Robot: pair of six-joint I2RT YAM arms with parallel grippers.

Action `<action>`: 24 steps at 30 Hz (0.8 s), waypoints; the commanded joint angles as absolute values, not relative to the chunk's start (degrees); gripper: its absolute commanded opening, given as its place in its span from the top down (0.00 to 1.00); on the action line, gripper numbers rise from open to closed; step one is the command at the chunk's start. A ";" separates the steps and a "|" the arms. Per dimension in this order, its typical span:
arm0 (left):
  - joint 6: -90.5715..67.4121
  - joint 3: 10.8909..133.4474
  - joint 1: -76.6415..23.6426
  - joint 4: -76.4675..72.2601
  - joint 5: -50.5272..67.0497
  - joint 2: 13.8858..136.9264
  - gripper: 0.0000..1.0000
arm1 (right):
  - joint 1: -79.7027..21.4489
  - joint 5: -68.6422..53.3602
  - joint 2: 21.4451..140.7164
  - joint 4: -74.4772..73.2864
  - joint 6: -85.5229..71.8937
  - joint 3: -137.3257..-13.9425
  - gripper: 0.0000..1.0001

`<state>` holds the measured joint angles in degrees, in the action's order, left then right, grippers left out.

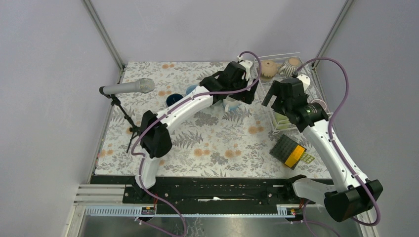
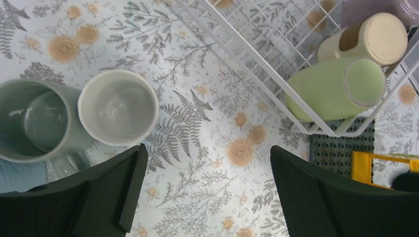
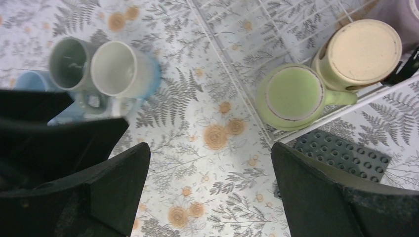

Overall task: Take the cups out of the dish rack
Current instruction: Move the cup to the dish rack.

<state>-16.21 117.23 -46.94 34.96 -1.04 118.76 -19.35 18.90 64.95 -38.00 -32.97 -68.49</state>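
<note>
Both empty, left pincer (image 2: 207, 197) and right pincer (image 3: 210, 197) gape wide; some cups (image 2: 118, 106) stand on the surface (image 2: 197, 123), perhaps five wait in the dish rack (image 2: 276, 34).

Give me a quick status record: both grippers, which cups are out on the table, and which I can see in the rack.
left gripper: open, empty, above the table near the white mug
right gripper: open, empty, near the dish rack corner holding the green mug
on table: white mug, grey mug, light blue mug, dark blue mug
seen in dish rack: green mug, cream mug, tan mug, striped mug, purple mug
green mug pose: base upward
</note>
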 commanded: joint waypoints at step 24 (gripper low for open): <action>-18.42 83.48 -49.28 29.98 -0.77 86.65 0.01 | -8.62 18.99 73.73 -33.78 -25.56 -65.82 0.00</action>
